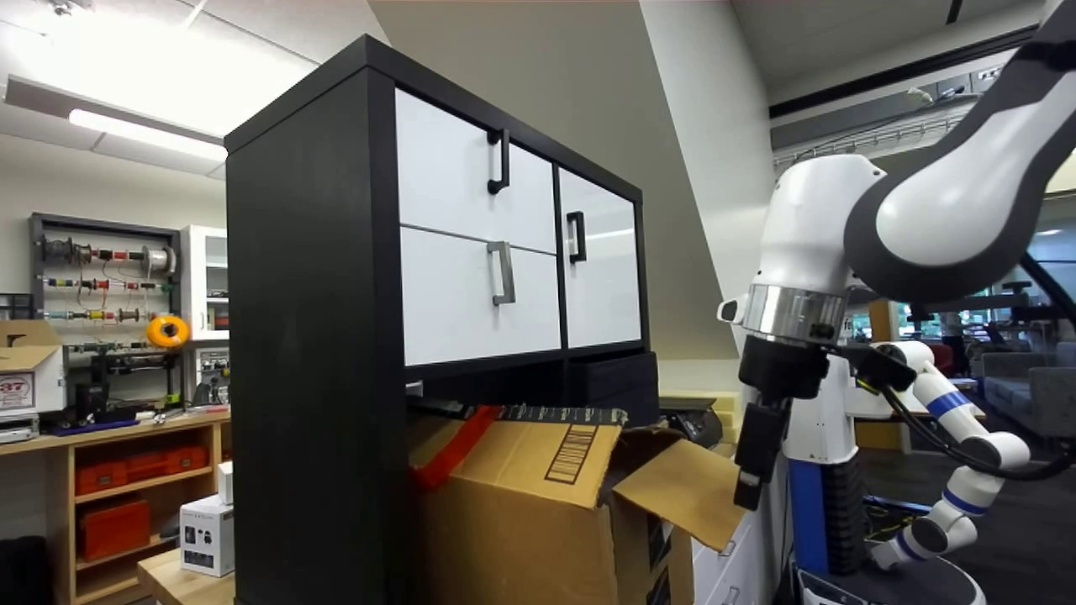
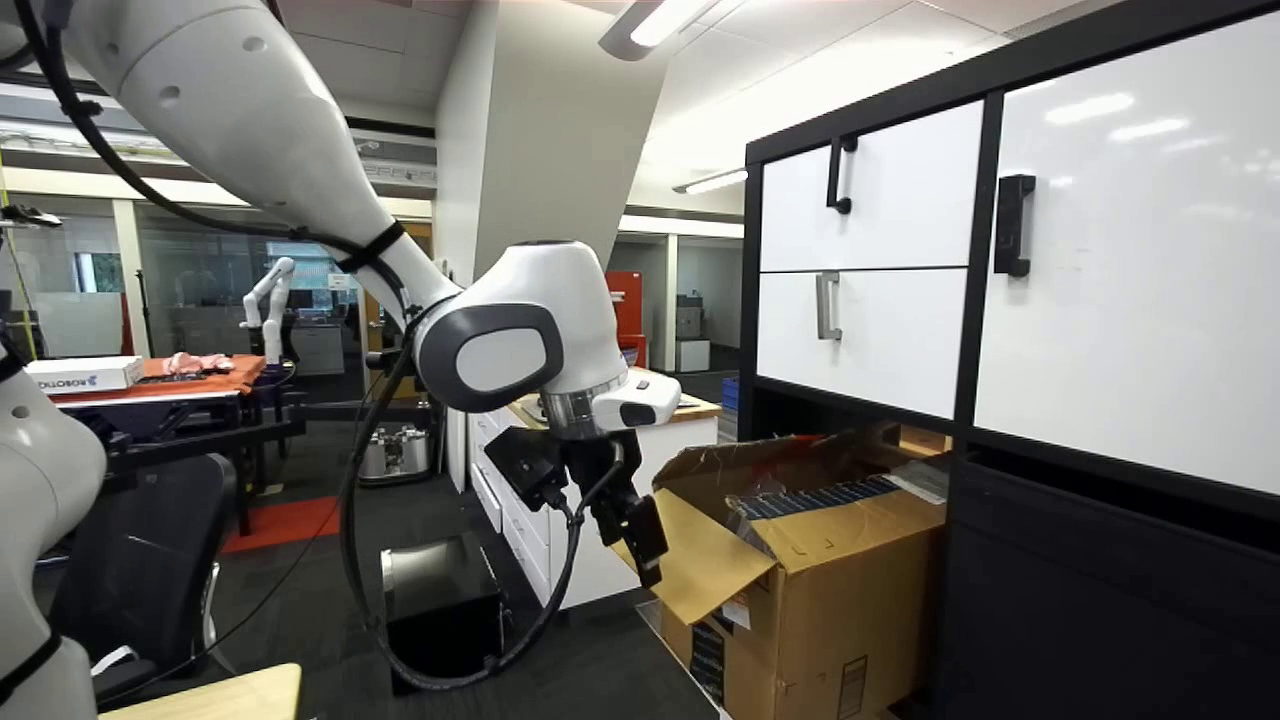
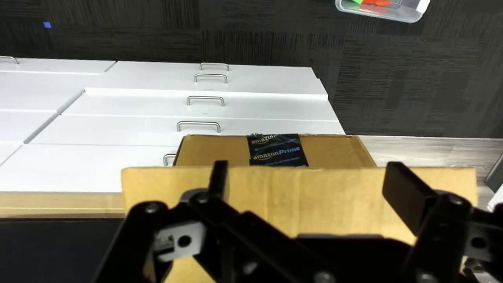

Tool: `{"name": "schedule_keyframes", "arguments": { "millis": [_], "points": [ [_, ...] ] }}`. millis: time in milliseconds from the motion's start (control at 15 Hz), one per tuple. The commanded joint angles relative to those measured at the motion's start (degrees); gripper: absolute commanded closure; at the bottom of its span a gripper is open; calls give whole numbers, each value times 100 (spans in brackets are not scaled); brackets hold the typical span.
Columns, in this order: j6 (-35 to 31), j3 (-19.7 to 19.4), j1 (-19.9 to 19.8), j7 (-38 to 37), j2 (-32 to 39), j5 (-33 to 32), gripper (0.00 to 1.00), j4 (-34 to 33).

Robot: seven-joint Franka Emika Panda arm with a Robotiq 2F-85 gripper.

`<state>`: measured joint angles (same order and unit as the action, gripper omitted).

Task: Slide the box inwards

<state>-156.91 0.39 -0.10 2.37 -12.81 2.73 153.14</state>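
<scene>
Box (image 1: 530, 529) points outward from cabinet (image 1: 303, 336), long axis unclear.

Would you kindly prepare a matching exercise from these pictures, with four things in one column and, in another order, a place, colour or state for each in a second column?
Column one
1. Cardboard box
2. Claw
3. Cabinet
4. Long white box

Column two
A. Jaws spread apart
B. On an orange-topped table
C. Brown, with a flap slanting outward
D. Black and white

Right pairs
1-C
2-A
3-D
4-B
</scene>
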Motion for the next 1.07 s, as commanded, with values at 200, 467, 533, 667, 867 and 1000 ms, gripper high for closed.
{"name": "schedule_keyframes", "arguments": {
  "millis": [200,467,533,667,867,1000],
  "points": [
    [-1471,-150,372,388,643,619,47,203],
    [-2195,-115,594,846,1031,1317,74,-11],
    [-2352,-99,643,948,1108,1451,80,-71],
    [-2575,-70,730,1121,1237,1686,93,-222],
    [-2745,-10,767,1320,1459,1956,100,-573],
    [-2763,69,716,1436,1578,2140,100,-780]
  ]
}}
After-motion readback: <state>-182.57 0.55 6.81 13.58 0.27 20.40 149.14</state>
